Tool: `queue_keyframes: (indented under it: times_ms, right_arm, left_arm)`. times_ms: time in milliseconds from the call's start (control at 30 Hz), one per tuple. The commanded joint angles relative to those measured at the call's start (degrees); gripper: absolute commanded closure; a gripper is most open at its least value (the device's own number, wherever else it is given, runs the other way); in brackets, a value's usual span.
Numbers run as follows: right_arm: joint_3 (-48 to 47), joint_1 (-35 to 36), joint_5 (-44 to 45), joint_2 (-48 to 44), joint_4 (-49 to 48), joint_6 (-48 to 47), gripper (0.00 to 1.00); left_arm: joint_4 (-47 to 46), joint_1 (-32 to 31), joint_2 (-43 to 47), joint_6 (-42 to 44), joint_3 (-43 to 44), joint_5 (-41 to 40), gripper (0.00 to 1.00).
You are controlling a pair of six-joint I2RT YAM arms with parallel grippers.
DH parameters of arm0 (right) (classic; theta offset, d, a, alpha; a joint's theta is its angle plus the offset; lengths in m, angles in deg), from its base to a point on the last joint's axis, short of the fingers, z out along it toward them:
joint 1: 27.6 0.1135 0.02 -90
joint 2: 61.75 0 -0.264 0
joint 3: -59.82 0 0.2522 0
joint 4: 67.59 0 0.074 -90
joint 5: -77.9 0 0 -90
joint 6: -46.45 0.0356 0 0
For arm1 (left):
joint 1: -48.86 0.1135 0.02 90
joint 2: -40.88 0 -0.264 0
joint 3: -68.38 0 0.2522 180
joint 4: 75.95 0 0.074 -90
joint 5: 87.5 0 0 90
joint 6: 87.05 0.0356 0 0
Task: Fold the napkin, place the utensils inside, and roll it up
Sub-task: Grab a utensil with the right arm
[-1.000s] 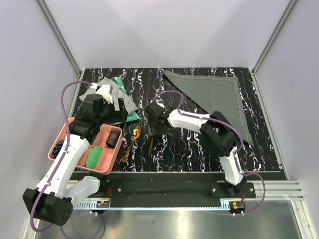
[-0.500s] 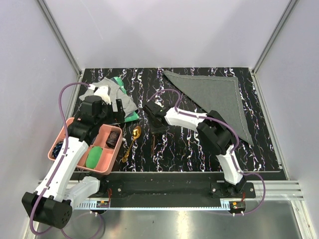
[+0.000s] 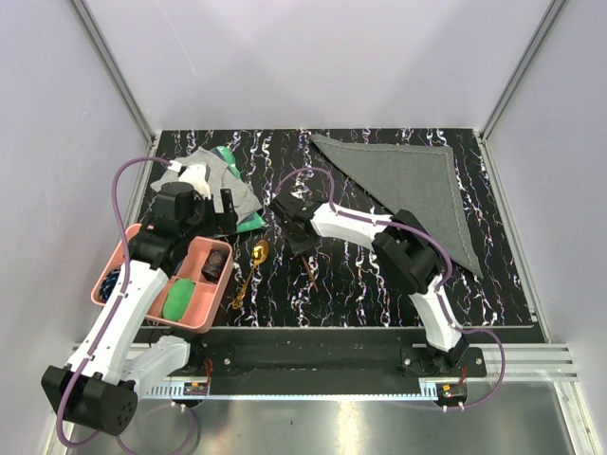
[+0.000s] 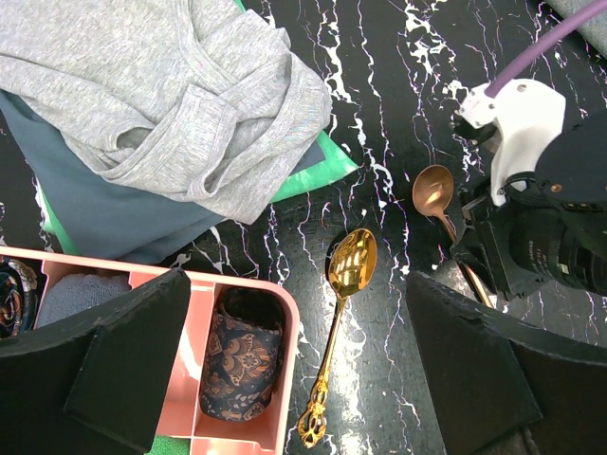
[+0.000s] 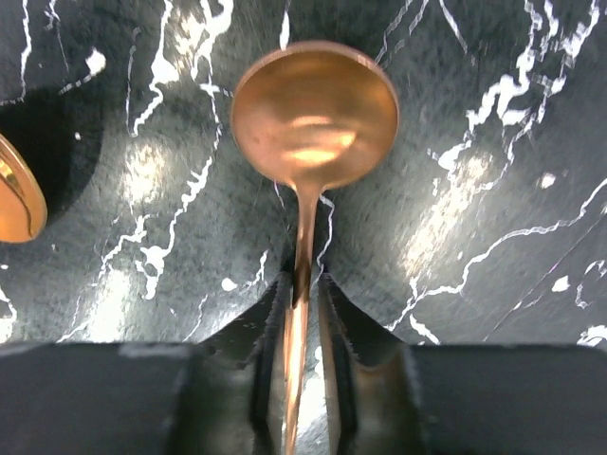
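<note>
The dark grey napkin (image 3: 417,190) lies folded in a triangle at the back right, away from both grippers. The gold spoon (image 3: 250,272) lies on the black marbled table beside the pink tray; in the left wrist view (image 4: 340,318) it sits between my open left fingers. My left gripper (image 3: 216,210) hovers open and empty above it. My right gripper (image 3: 302,246) is shut on the copper spoon's handle (image 5: 299,303), low at the table. The copper bowl (image 5: 315,114) points away from the jaws and also shows in the left wrist view (image 4: 433,190).
A pink divided tray (image 3: 114,270) at the left holds a green item (image 3: 178,299) and a patterned cloth roll (image 4: 232,365). A light grey cloth (image 4: 180,104) lies over a green item at the back left. The gold spoon's bowl edge (image 5: 14,199) is left of the right gripper.
My right gripper has stayed almost in place and closed on the copper spoon's handle; the handle's free end has swung to the right. The left arm has barely moved.
</note>
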Motion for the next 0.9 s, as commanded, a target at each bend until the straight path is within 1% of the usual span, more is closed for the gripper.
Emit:
queue_keyframes:
  times_ms: [0,133,233,267,333,367,500,633,700,767,800,867]
  right_arm:
    - [-2.0,0.1,2.6,3.8,2.6,-3.4,0.73]
    - [-1.4,0.1,1.6,4.5,1.3,-2.8,0.71]
    - [-0.5,0.1,0.7,5.3,0.8,-3.0,0.76]
    - [-0.1,0.1,-0.1,5.4,0.7,-3.0,0.85]
    - [0.5,0.1,-0.9,5.2,0.0,-3.3,0.97]
    - [1.3,0.1,-1.4,4.8,-0.4,-3.5,1.0]
    - [2.7,-0.1,-1.2,1.5,-1.5,-5.8,1.0]
    - [5.2,-2.7,-1.5,-5.6,-2.9,-10.2,1.0]
    - [6.1,-5.6,-1.6,-8.5,-3.8,-13.3,1.0]
    - [7.0,-8.0,-2.9,-9.6,-4.2,-15.3,1.0]
    - [7.3,-10.5,-3.6,-10.7,-4.4,-17.4,1.0]
    - [8.4,-12.5,-4.4,-11.6,-5.5,-19.1,1.0]
  left_arm:
    - [-1.4,0.2,0.4,1.0,-0.4,-1.2,0.01]
    - [-1.4,0.2,0.2,1.1,-0.4,-1.1,0.01]
    - [-1.3,0.2,0.2,1.0,-0.4,-1.0,0.01]
    - [-1.3,0.2,0.1,1.1,-0.4,-1.0,0.01]
    - [-1.3,0.2,0.1,1.0,-0.4,-1.1,0.01]
    - [-1.3,0.2,0.2,1.1,-0.4,-1.2,0.01]
    - [-1.3,0.2,0.0,1.2,-0.5,-2.0,0.01]
    - [-1.3,0.2,-0.2,1.3,-0.5,-2.8,0.01]
    - [-1.3,0.2,-0.5,1.4,-0.6,-3.3,0.01]
    - [-1.3,0.2,-0.7,1.4,-0.6,-3.8,0.01]
    - [-1.3,0.2,-0.9,1.4,-0.6,-3.9,0.01]
    - [-1.3,0.2,-1.4,1.5,-0.6,-4.3,0.01]
